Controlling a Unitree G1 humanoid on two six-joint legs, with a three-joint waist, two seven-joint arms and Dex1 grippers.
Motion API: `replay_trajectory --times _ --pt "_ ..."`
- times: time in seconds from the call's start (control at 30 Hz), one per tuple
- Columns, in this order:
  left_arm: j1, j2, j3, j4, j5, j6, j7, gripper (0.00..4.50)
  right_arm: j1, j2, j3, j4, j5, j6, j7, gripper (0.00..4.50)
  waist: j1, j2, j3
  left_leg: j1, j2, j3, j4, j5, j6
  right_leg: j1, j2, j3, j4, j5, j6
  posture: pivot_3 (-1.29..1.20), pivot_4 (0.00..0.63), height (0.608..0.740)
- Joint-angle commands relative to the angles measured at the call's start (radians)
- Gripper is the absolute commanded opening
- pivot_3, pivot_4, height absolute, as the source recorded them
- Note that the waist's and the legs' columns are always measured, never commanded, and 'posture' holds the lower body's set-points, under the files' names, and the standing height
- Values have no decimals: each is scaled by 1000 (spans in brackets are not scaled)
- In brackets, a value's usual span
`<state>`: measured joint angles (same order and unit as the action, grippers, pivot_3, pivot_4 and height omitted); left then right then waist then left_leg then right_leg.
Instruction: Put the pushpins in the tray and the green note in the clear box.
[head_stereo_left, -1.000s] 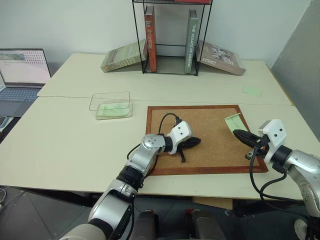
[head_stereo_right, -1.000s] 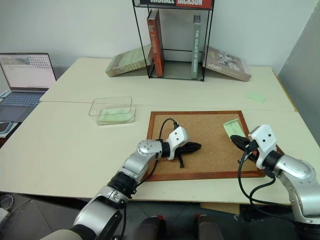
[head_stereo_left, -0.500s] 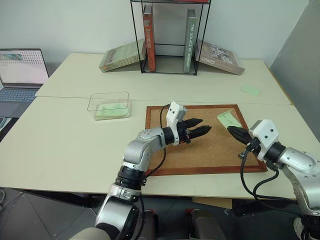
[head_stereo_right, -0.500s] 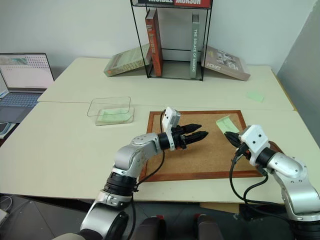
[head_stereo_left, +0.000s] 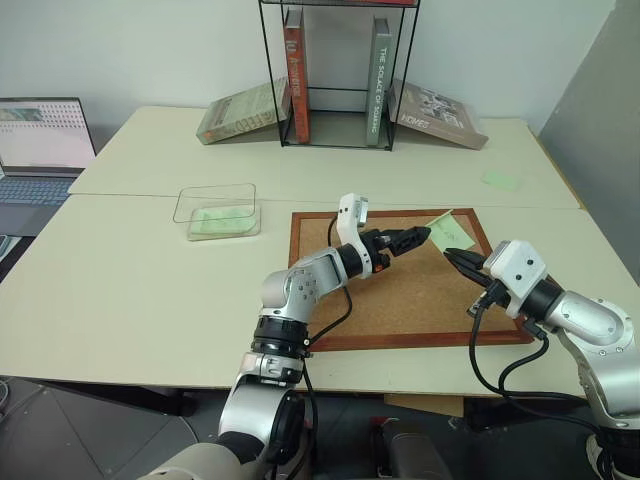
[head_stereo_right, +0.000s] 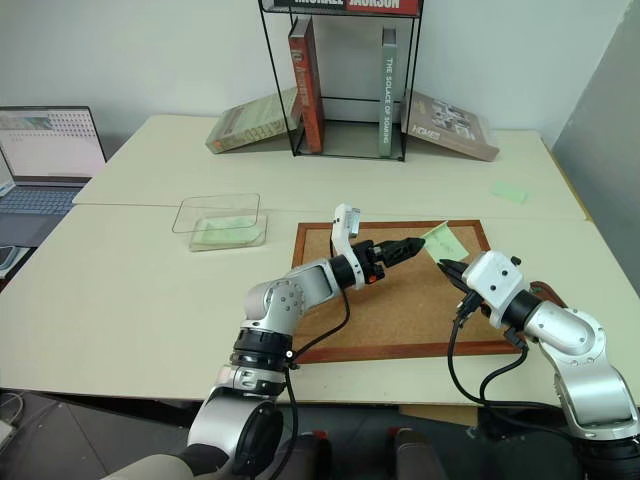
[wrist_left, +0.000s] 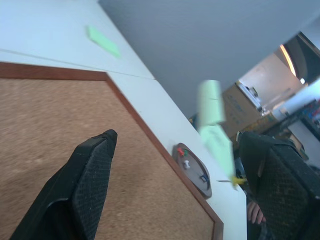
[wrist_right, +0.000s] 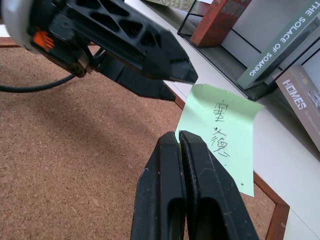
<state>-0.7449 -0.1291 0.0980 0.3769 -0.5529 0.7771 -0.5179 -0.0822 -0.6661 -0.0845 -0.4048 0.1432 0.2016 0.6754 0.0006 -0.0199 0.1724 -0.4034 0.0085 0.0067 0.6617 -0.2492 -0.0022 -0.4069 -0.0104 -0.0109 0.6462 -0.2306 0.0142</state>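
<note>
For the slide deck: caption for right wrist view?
Right claw pinches the green note as the open left claw closes in over the corkboard.

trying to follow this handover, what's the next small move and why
Probably: ease the left gripper forward so its open fingers straddle the green note's free edge, then close. The right gripper is shut on the note, holding it above the corkboard, and the left's fingertips sit just short of it. The clear box lies on the left arm's side.

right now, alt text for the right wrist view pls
The right gripper, shut on the green note, holds it above the corkboard. The open left gripper reaches in beside the note.
</note>
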Motion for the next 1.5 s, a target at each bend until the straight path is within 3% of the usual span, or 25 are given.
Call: replay_trajectory --times 0.03,0.57,0.97,1.3,1.5 --pt "-62 -75 -1 38 -37 -12 -6 4075 -11 -11 -9 -53 3 -7 2 0 0 -1 0 0 0 0 0 0 0 0 0 0 0 0 0 0 150 740" --pt "-101 -92 -15 88 -129 41 -54 4075 -18 -17 3 -70 -6 4 8 0 0 -1 1 0 0 1 0 0 0 0 0 1 0 0 0 0 150 740" --pt "-130 -113 -3 119 -206 61 -58 2150 -29 -30 8 -80 -10 2 20 0 0 -1 1 0 0 1 0 0 0 0 0 1 0 0 0 0 150 740" --pt "-132 -104 -28 117 -208 56 -56 180 -41 -32 16 -72 -16 -8 19 0 0 -1 1 0 0 1 0 0 0 0 0 1 0 0 0 0 150 740" --pt "-120 -102 -53 108 -193 40 -57 47 -42 -29 16 -70 -16 -18 21 0 0 -1 1 0 0 1 0 0 0 0 0 1 0 0 0 0 150 740"
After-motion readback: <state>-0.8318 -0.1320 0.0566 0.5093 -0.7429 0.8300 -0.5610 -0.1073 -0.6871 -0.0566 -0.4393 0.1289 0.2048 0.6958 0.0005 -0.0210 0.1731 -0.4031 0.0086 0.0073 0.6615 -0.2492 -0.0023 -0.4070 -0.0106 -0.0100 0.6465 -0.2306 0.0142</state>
